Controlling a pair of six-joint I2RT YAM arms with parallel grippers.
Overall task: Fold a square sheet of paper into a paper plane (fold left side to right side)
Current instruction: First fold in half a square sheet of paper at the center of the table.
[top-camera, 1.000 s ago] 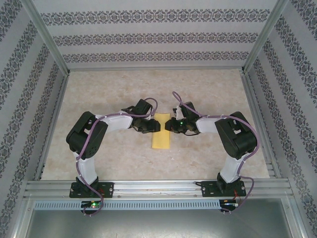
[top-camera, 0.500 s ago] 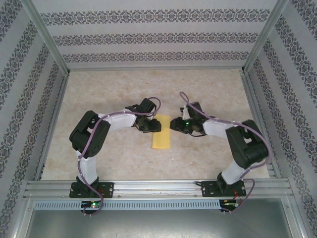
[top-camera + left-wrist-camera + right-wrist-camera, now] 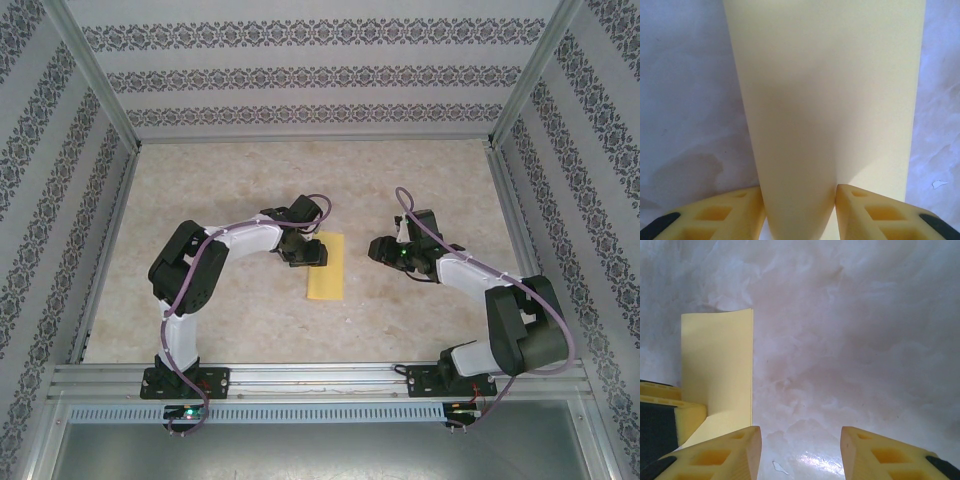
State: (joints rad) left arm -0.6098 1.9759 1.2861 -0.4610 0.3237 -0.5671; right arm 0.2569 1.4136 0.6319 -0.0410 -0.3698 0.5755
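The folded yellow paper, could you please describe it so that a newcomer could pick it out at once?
On the marbled beige table, midway between the two arms, lies the folded yellow paper, a narrow strip with its left edge at the left end effector. Nothing else there is flat and plain yellow; the arms are black and white.

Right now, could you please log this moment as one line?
paper folded, on table | left pincer open over it | right pincer open, clear of it
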